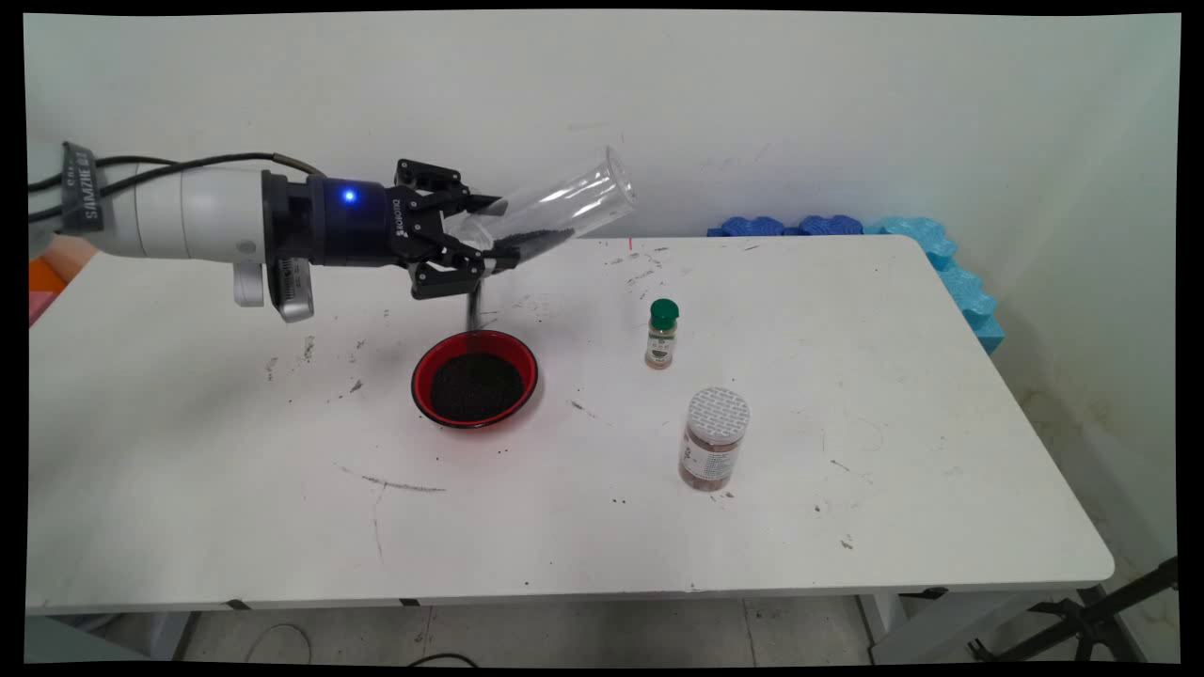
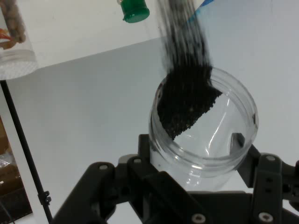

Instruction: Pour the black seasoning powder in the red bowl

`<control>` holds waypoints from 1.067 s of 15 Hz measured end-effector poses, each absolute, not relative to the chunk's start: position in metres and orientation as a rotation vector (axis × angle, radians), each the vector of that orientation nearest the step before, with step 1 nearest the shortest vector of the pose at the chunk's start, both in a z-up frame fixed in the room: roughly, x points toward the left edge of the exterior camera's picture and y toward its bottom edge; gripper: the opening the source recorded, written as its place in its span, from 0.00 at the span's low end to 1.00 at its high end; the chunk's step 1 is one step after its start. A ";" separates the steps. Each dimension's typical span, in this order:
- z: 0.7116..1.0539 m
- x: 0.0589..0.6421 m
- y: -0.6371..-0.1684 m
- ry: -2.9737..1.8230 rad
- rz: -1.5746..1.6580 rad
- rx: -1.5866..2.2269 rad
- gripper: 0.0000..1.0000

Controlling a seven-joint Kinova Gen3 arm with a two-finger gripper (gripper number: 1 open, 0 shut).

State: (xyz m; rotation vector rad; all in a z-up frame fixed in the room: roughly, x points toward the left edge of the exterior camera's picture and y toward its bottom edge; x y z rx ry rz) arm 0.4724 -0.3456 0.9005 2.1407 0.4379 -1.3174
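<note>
My gripper [image 1: 494, 230] [image 2: 201, 156] is shut on a clear plastic jar [image 1: 564, 202] [image 2: 219, 140], gripping it near its mouth. The jar is tipped over, base raised toward the wall and mouth pointing down. Black grains [image 1: 541, 241] [image 2: 187, 102] lie along its lower side, and a thin stream of them [image 1: 475, 306] falls from the mouth. Directly below stands a red bowl [image 1: 419, 372] on the table, holding a heap of the same black grains [image 1: 477, 385]. The bowl is out of the hand view.
A small spice bottle with a green cap [image 1: 662, 334] [image 2: 135, 11] stands right of the bowl. A brown-filled jar with a white lid [image 1: 714, 438] [image 2: 14, 42] stands nearer the front. Blue foam pieces [image 1: 941, 259] line the table's far right corner.
</note>
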 end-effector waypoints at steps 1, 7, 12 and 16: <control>0.901 0.472 -0.346 0.439 -1.319 2.138 0.00; 0.903 0.472 -0.344 0.447 -1.339 2.121 0.00; 0.904 0.473 -0.341 0.455 -1.351 2.109 0.00; 0.906 0.474 -0.339 0.460 -1.362 2.094 0.00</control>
